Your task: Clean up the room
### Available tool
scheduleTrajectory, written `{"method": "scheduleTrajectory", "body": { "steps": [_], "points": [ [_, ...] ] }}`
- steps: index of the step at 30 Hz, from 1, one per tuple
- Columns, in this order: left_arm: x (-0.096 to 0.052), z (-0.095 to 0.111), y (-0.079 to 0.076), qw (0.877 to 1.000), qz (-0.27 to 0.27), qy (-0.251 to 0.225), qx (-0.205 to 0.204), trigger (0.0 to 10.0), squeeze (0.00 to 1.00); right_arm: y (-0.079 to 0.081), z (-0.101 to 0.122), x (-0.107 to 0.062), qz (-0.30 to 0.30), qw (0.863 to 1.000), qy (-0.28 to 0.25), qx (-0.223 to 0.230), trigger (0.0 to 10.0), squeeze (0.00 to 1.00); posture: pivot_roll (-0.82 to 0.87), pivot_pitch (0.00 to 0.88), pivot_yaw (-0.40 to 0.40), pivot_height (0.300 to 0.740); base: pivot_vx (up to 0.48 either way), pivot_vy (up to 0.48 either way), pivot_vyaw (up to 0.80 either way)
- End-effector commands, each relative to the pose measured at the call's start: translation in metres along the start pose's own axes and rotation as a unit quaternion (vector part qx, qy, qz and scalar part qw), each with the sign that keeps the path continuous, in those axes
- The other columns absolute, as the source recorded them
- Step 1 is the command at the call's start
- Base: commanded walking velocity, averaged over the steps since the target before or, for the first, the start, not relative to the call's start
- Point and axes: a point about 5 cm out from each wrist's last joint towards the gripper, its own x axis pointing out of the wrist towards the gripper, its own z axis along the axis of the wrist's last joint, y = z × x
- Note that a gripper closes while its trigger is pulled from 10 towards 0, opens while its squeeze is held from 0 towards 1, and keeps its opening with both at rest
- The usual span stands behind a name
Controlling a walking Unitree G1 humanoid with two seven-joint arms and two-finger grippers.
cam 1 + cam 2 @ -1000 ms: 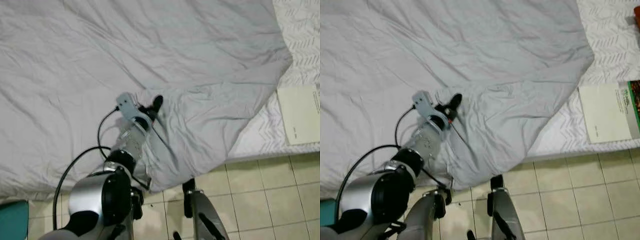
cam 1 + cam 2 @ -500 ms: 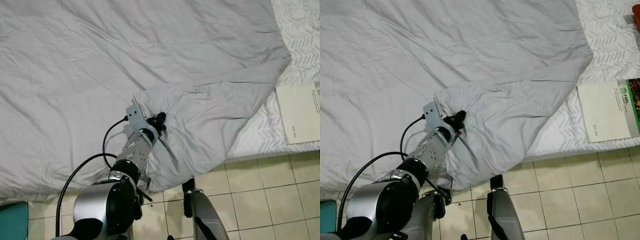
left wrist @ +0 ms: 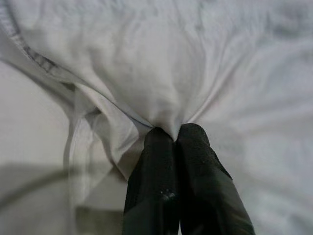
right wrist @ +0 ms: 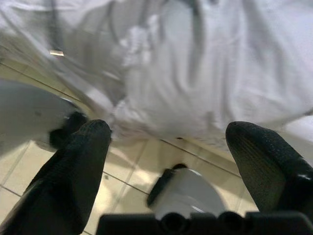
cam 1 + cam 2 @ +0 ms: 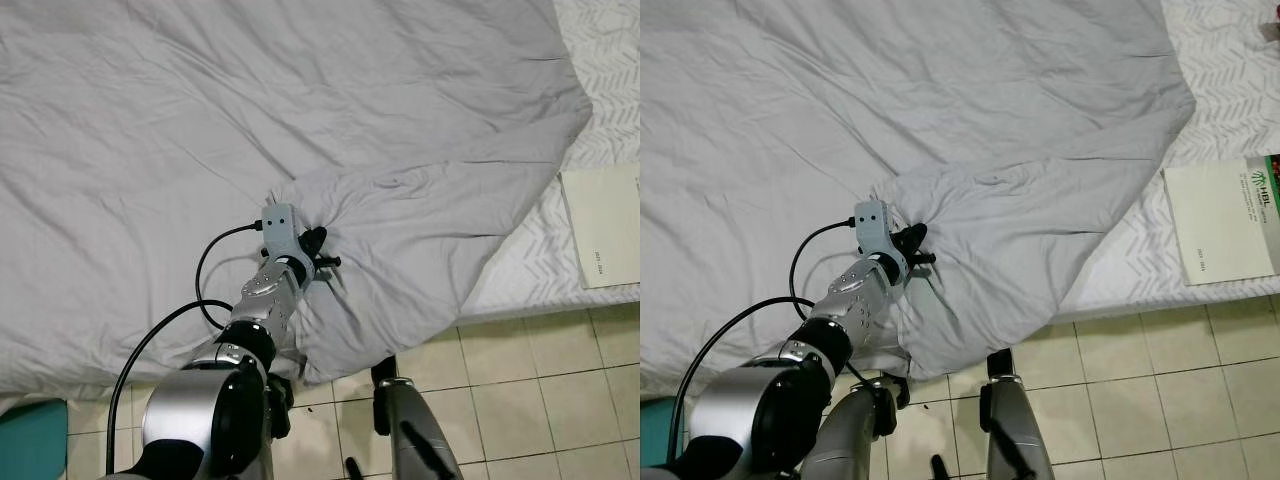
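Left gripper (image 5: 316,243) clamped, fingers together, on a bunched fold of the grey sheet (image 5: 300,110) near the bed's front edge. Sheet corner hanging over that edge onto tiled floor (image 5: 1160,390). Right gripper (image 4: 176,161) spread wide, high above the tiles. Booklet (image 5: 1225,220) at the mattress (image 5: 1230,90) front edge; large print reads "HBL".

Soft, even light across both head views, crisp and glare-free, faint shadows lining the sheet (image 5: 330,120) folds beyond the left end effector (image 5: 313,243). Right wrist view smears with blur; left wrist view goes soft up close.
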Motion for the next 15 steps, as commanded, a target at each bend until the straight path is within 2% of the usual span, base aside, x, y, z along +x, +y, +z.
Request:
{"method": "scheduleTrajectory", "body": {
  "steps": [1, 2, 3, 4, 5, 6, 7, 8, 10, 12, 15],
  "points": [
    [-0.014, -0.051, -0.004, 0.995, -0.026, 0.091, 0.027, 10.0, 0.00, -0.015, -0.024, -0.011, -0.007, 0.998, 0.058, 0.005, 10.0, 0.00, -0.24, 0.606, 0.118, 0.740, 0.000, 0.000, 0.00],
    [-0.014, -0.051, -0.004, 0.995, -0.026, 0.091, 0.027, 10.0, 0.00, -0.015, -0.024, -0.011, -0.007, 0.998, 0.058, 0.005, 10.0, 0.00, -0.24, 0.606, 0.118, 0.740, 0.000, 0.000, 0.00],
    [-0.016, -0.056, -0.005, 0.994, -0.027, 0.099, 0.033, 10.0, 0.00, -0.025, -0.032, -0.008, -0.015, 0.998, 0.066, 0.000, 10.0, 0.00, -0.23, 0.609, 0.118, 0.740, 0.000, 0.000, 0.00],
    [-0.016, -0.056, -0.005, 0.994, -0.027, 0.099, 0.033, 10.0, 0.00, -0.025, -0.032, -0.008, -0.015, 0.998, 0.066, 0.000, 10.0, 0.00, -0.23, 0.609, 0.118, 0.740, 0.000, 0.000, 0.00],
    [-0.017, -0.057, -0.002, 0.995, -0.022, 0.096, 0.034, 10.0, 0.00, -0.033, -0.037, -0.005, -0.023, 0.997, 0.074, -0.001, 10.0, 0.00, -0.23, 0.603, 0.140, 0.740, 0.000, 0.000, 0.00],
    [-0.017, -0.057, -0.002, 0.995, -0.022, 0.096, 0.034, 10.0, 0.00, -0.033, -0.037, -0.005, -0.023, 0.997, 0.074, -0.001, 10.0, 0.00, -0.23, 0.603, 0.140, 0.740, 0.000, 0.000, 0.00],
    [-0.018, -0.057, 0.000, 0.995, -0.016, 0.088, 0.035, 10.0, 0.00, -0.042, -0.040, 0.000, -0.026, 0.997, 0.075, -0.007, 10.0, 0.00, -0.26, 0.517, 0.102, 0.740, 0.000, 0.000, 0.00],
    [-0.018, -0.053, 0.002, 0.996, -0.008, 0.072, 0.045, 10.0, 0.00, -0.056, -0.040, 0.008, -0.033, 0.997, 0.068, -0.021, 10.0, 0.00, -0.28, 0.494, 0.094, 0.740, 0.000, 0.000, 0.00],
    [-0.017, -0.053, 0.001, 0.996, -0.009, 0.071, 0.048, 10.0, 0.00, -0.061, -0.041, 0.012, -0.033, 0.997, 0.067, -0.026, 10.0, 0.00, -0.28, 0.494, 0.095, 0.740, 0.000, 0.000, 0.00],
    [-0.017, -0.053, 0.000, 0.997, -0.006, 0.069, 0.044, 10.0, 0.00, -0.066, -0.042, 0.015, -0.037, 0.997, 0.068, -0.027, 10.0, 0.00, -0.28, 0.460, 0.086, 0.740, 0.000, -0.480, 0.00],
    [-0.016, -0.058, -0.010, 0.995, -0.020, 0.080, 0.051, 10.0, 0.00, -0.074, -0.042, 0.026, -0.040, 0.997, 0.060, -0.034, 10.0, 0.00, -0.29, 0.422, 0.091, 0.740, 0.000, -0.480, 0.00]
  ]
}}
